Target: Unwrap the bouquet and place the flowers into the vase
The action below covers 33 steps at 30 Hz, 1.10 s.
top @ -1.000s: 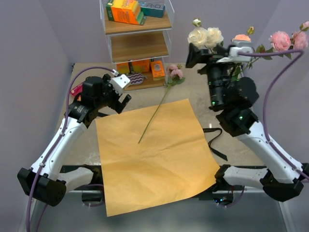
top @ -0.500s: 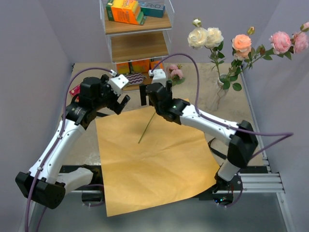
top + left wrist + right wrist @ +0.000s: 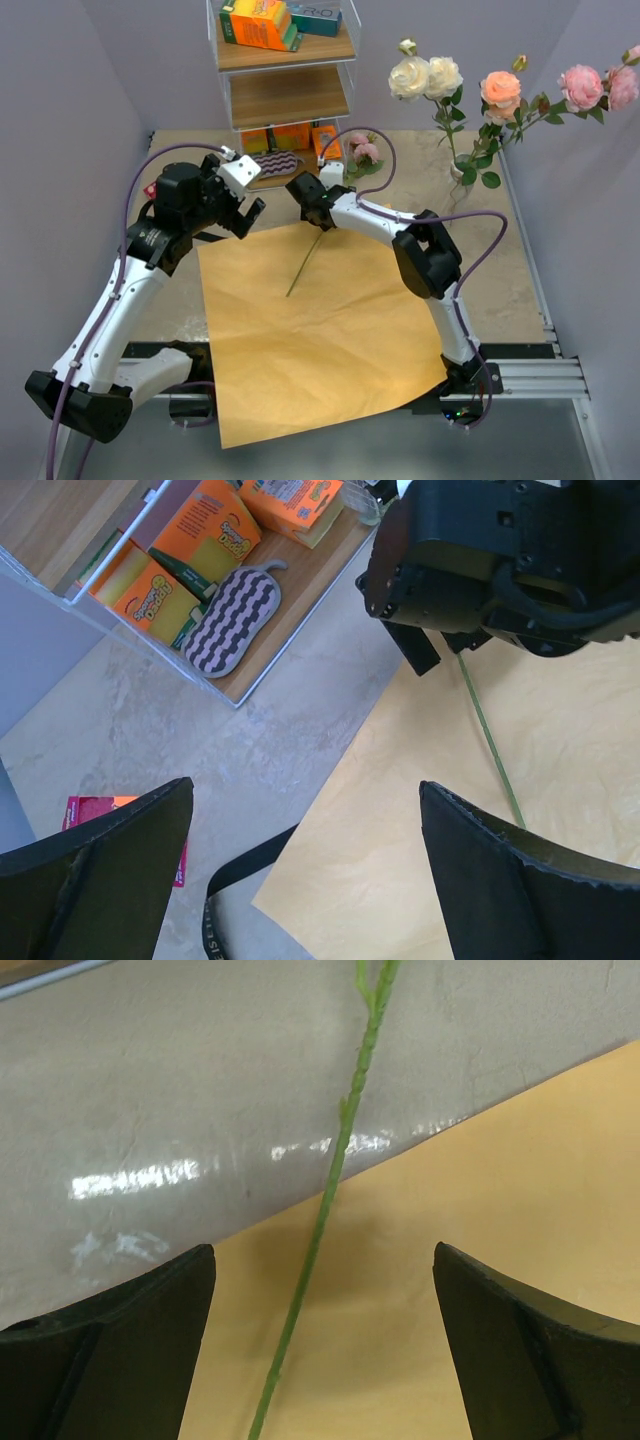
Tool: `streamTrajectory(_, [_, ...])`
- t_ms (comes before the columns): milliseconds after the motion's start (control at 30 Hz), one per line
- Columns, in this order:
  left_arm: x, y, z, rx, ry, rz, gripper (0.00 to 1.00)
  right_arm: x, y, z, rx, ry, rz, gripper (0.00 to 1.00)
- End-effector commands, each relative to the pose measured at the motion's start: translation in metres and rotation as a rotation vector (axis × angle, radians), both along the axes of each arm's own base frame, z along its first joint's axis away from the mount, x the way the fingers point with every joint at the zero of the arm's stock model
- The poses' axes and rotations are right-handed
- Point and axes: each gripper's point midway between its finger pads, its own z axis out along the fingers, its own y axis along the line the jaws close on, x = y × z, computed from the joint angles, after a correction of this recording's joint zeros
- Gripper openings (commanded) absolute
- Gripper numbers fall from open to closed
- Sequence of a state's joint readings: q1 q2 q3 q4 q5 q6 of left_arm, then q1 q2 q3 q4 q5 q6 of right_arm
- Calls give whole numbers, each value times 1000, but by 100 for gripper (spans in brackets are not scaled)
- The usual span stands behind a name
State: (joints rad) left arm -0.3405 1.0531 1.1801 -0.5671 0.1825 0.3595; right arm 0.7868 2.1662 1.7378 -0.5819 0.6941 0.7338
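Paper (image 3: 330, 330) flat, most roses (image 3: 500, 88) in vase (image 3: 458, 180), upper right. One rose (image 3: 364, 152) left. My right pincer (image 3: 320, 1260) is spread wide astride its stem (image 3: 338, 1165).

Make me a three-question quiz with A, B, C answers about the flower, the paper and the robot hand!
1. Where does the loose rose lie?
A) in a glass
B) across the paper's far edge
C) on the top shelf

2. What colour is the paper?
A) blue
B) orange
C) green

3. How is the right gripper?
A) shut tight
B) holding a box
C) open over the stem

Answers: B, the rose's stem runs over the sheet's edge. B, the whole sheet is orange. C, the wrist view shows the jaws wide apart with the stem between them, untouched.
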Motion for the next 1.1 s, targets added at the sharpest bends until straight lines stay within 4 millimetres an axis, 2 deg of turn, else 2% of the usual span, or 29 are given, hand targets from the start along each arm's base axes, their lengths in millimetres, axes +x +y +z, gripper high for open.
streamTrajectory(0, [-2, 0, 18, -19, -44, -13, 99, 30, -9, 26, 98, -97, -149, 88])
streamTrajectory(200, [-1, 1, 20, -13, -51, -13, 100, 43, -8, 9, 145, -114, -199, 81])
streamTrajectory(367, [-2, 3, 21, -3, -55, -8, 100, 46, -6, -16, 146, -98, -223, 73])
streamTrajectory(500, [-2, 4, 20, 6, -56, -6, 99, 49, -7, -25, 135, -101, -233, 56])
streamTrajectory(733, [-2, 4, 17, 8, -50, -5, 99, 52, -15, -36, 123, -102, -258, 51])
streamTrajectory(767, [-2, 5, 17, 9, -49, -4, 99, 52, -16, -38, 117, -99, -259, 47])
streamTrajectory(800, [-2, 5, 16, 10, -48, -2, 99, 53, -18, -41, 114, -100, -261, 37])
streamTrajectory(833, [-2, 5, 15, 11, -46, -2, 99, 55, -19, -42, 112, -103, -261, 32])
streamTrajectory(900, [-3, 6, 16, 13, -49, -4, 99, 56, -22, -44, 106, -102, -259, 22])
streamTrajectory(967, [-4, 6, 14, 15, -45, -2, 99, 56, -23, -45, 99, -100, -252, 17])
streamTrajectory(1067, [-5, 7, 16, 14, -50, -1, 99, 59, -22, -36, 120, -99, -240, 2])
